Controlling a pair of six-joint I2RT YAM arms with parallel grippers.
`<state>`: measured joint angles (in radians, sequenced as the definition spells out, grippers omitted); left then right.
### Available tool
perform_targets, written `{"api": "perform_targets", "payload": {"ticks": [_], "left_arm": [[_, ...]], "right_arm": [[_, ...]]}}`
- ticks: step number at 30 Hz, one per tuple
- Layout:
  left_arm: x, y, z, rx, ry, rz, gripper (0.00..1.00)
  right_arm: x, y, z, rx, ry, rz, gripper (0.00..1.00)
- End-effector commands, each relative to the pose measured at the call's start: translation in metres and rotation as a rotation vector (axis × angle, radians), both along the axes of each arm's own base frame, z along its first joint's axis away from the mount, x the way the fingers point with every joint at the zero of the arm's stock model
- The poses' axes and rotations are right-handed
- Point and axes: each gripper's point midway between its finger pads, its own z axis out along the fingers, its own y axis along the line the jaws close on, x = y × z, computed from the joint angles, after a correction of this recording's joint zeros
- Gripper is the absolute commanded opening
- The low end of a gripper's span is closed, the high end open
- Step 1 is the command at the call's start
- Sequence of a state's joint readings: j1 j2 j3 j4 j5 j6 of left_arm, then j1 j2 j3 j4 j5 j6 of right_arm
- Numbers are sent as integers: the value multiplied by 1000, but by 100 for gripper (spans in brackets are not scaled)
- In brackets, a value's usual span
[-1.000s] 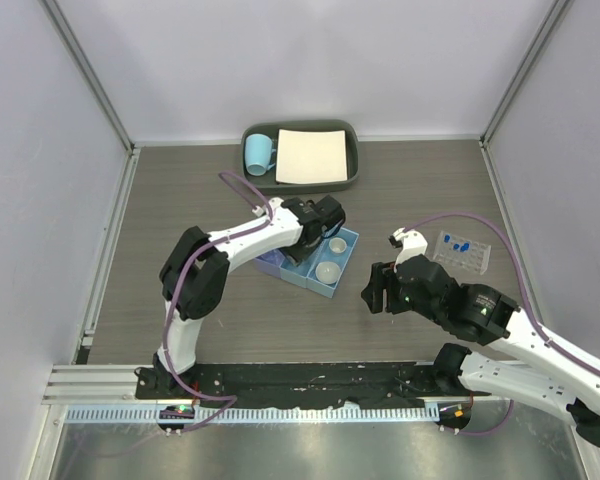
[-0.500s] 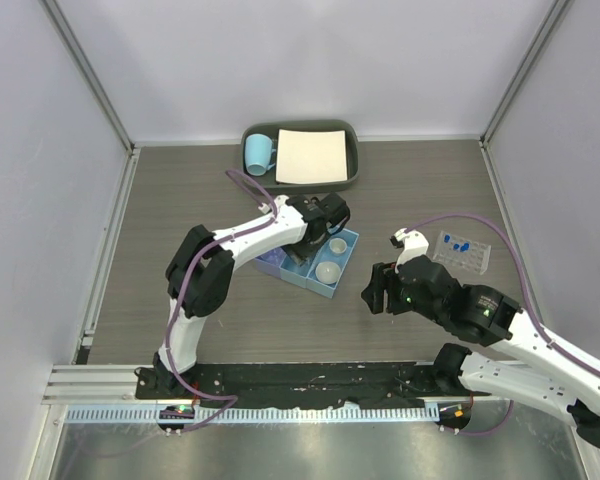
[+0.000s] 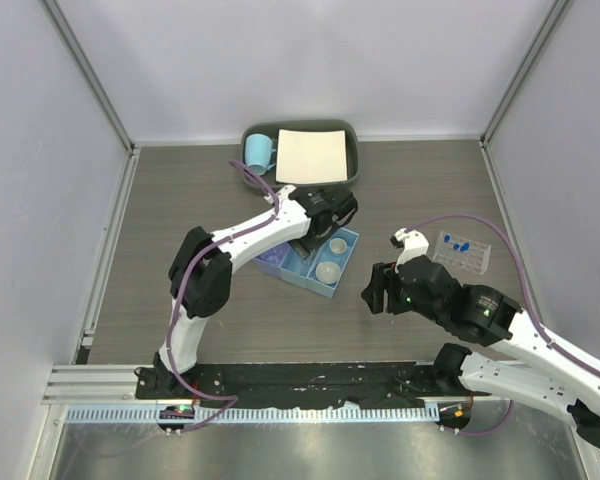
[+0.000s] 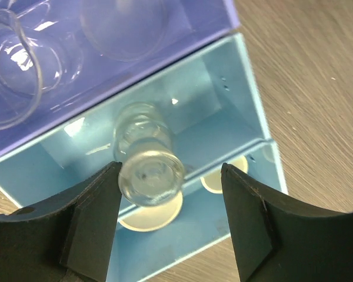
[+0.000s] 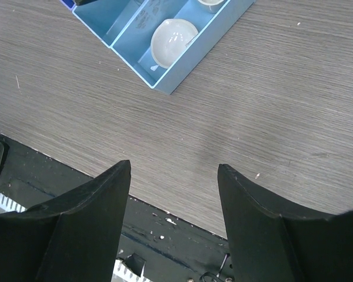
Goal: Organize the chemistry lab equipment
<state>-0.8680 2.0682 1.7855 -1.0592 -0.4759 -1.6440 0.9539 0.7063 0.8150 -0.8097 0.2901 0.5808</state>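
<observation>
A small clear bottle (image 4: 148, 169), glossy and round-topped, stands upright in the middle compartment of the smooth blue three-compartment box (image 4: 249, 100) on the grey wood-grain table (image 5: 270, 100). The left gripper (image 4: 170, 171) has its matte black fingers spread to either side of the bottle, the left one close against it and the right one clear of it. Since a second ago this gripper has shifted toward the far dark grey tray (image 3: 353, 160). The right gripper (image 5: 173, 167) is unmoved, spread wide above bare table. The box's compartment on the right-arm side holds two small white round dishes (image 3: 327, 271), and the violet-tinted end holds clear rounded glassware. Three thin clear blue-capped tubes (image 3: 458, 242) sit in the clear plastic tube rack (image 3: 472, 262), well apart to the right.
</observation>
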Motion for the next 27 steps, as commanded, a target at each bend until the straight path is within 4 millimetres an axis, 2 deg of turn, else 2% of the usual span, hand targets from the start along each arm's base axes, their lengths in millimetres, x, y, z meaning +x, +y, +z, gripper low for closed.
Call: {"api": "perform_targets", "payload": {"ticks": [1, 5, 6, 9, 12, 13, 15, 16, 18, 22, 23, 25, 26, 27], "left_arm": [[5, 0, 42, 17, -86, -40, 71], [3, 1, 64, 16, -126, -100, 74], [3, 1, 75, 7, -147, -112, 75], [1, 8, 93, 22, -182, -150, 80], [-5, 19, 124, -2, -238, -182, 84], [-7, 22, 126, 4, -241, -193, 86], [-9, 27, 137, 8, -265, -222, 89], [-13, 29, 145, 20, -275, -276, 91], [-16, 31, 147, 41, -273, -334, 94], [-26, 52, 146, 155, -256, -440, 98], [-29, 56, 153, 155, -274, -459, 100], [-32, 57, 150, 192, -282, -555, 100], [-35, 62, 158, 190, -304, -571, 100], [-37, 67, 156, 211, -301, -585, 100]], "right_arm": [[7, 0, 16, 30, -52, -30, 66], [12, 0, 23, 38, -62, -60, 68], [14, 0, 25, 29, -61, -67, 68], [20, 2, 31, 7, -69, -79, 69], [26, 5, 40, -3, -80, -87, 70], [27, 6, 42, -8, -81, -88, 70], [32, 9, 48, -9, -93, -95, 73], [34, 11, 45, -29, -85, -97, 77], [41, 14, 48, -34, -95, -118, 82], [55, 19, 44, -91, -104, -150, 92], [60, 22, 41, -107, -105, -155, 93], [67, 23, 44, -133, -122, -171, 94], [72, 25, 45, -153, -123, -182, 94], [77, 22, 45, -181, -138, -208, 95]]}}
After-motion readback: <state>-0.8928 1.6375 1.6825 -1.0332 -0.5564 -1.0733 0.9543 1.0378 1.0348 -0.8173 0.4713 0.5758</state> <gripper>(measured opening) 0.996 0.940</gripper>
